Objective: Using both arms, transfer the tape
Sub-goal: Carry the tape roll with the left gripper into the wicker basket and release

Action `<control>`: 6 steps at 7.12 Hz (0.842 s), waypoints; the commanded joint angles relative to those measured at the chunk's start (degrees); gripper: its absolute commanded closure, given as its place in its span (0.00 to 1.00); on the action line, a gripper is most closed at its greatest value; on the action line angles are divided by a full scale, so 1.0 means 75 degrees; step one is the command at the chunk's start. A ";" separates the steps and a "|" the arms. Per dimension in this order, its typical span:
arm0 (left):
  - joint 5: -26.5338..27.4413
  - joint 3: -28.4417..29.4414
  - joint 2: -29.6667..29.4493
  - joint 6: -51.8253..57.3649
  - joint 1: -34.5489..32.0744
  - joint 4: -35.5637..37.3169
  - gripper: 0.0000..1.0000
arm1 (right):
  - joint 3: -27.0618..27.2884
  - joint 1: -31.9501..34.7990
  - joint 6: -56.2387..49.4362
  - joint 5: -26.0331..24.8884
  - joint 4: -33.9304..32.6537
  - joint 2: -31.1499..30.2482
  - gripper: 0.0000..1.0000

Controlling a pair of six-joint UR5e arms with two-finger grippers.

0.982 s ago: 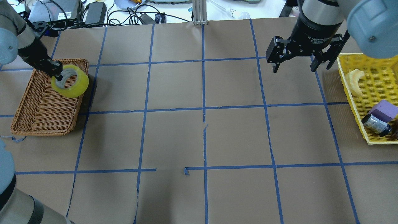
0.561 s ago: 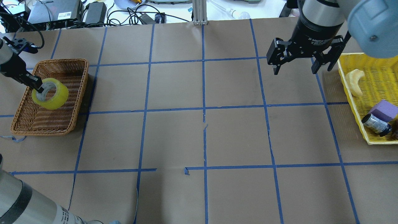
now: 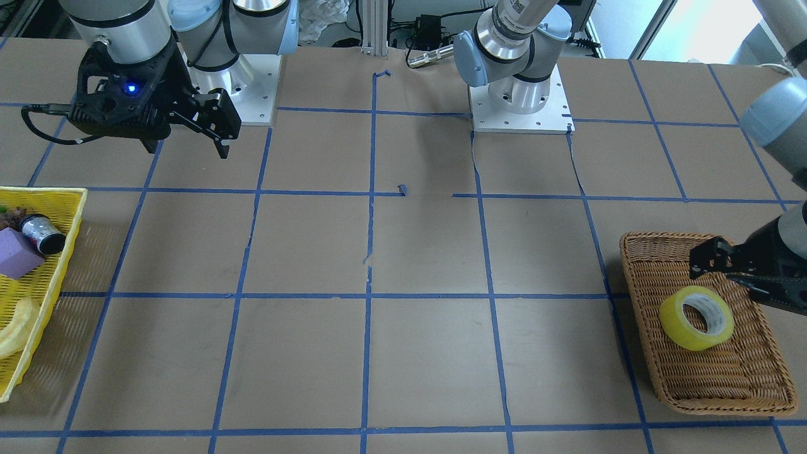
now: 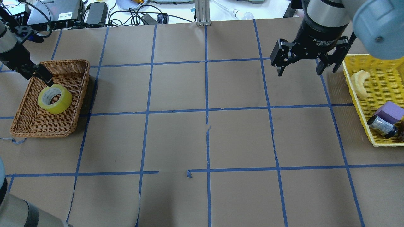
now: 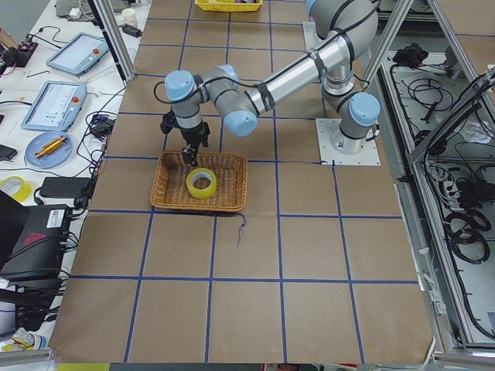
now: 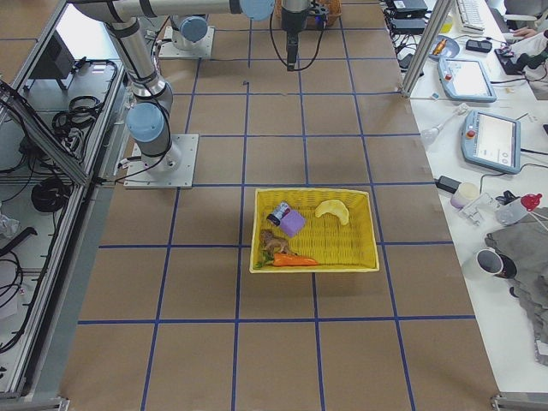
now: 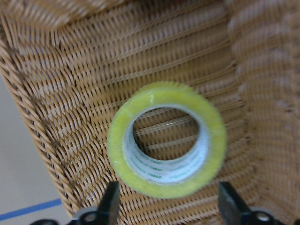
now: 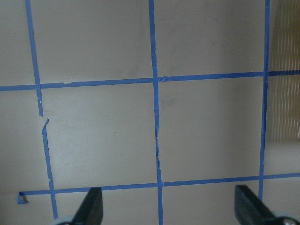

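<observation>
The yellow tape roll (image 4: 54, 98) lies flat in the brown wicker basket (image 4: 38, 121) at the table's left. It also shows in the front view (image 3: 696, 317) and the left side view (image 5: 202, 182). My left gripper (image 4: 42, 75) is open and empty, just above and behind the roll, clear of it. In the left wrist view the tape (image 7: 166, 140) lies between and below the two spread fingertips (image 7: 111, 204). My right gripper (image 4: 299, 72) is open and empty, hovering above the table's far right part; the right wrist view shows only brown paper and blue grid lines between its fingers (image 8: 91, 206).
A yellow plastic basket (image 4: 348, 72) at the right edge holds a pale banana-shaped piece (image 4: 361, 82), a purple block (image 4: 389, 112) and a dark cylinder (image 4: 382, 126). Cables and power bricks (image 4: 94, 12) lie beyond the far edge. Brown paper with blue tape lines covers the table.
My left gripper carried the tape down into the wicker basket, opened and let it go, then drew back. The roll now lies flat. The right arm has barely moved.
</observation>
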 commanded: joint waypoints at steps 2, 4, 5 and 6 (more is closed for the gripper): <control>-0.0294 0.0617 0.1687 -0.3487 -0.2177 -0.2158 0.00 | -0.0023 -0.0061 -0.0068 0.0056 -0.0003 -0.0006 0.00; -0.0260 0.0408 0.2205 -0.5543 -0.3480 -0.2164 0.00 | -0.0024 -0.0096 -0.0759 0.0033 0.0009 0.0006 0.00; -0.0225 0.0105 0.2393 -0.6167 -0.3810 -0.2152 0.00 | -0.0024 -0.0073 -0.0760 0.0044 0.0009 -0.0029 0.00; -0.0236 -0.0130 0.2673 -0.6266 -0.3848 -0.2152 0.00 | -0.0024 -0.0073 -0.0725 0.0067 0.0021 -0.0041 0.00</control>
